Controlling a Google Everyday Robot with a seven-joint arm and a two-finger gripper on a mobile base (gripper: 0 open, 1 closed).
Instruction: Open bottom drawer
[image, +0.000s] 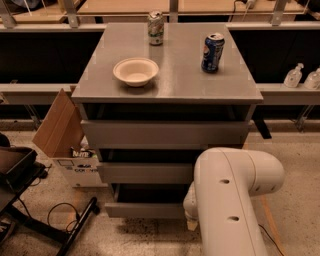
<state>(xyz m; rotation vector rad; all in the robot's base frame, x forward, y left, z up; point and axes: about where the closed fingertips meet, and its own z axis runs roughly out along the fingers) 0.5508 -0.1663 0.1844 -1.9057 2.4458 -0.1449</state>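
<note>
The grey cabinet (170, 82) has three handle-less grey drawer fronts. The bottom drawer (145, 210) is the lowest and narrowest front, pulled out a little, with a dark gap above it. My white arm (230, 200) comes in from the lower right and hides the drawer's right end. My gripper (191, 220) is at the drawer's right end, just above the floor; only a small tan tip shows below the white wrist.
On the cabinet top stand a white bowl (135, 71), a green-and-white can (156, 28) and a blue can (212, 52). An open cardboard box (65, 137) stands left of the cabinet. A black stand and cables (30, 200) lie at lower left. Bottles (293, 76) sit on a right shelf.
</note>
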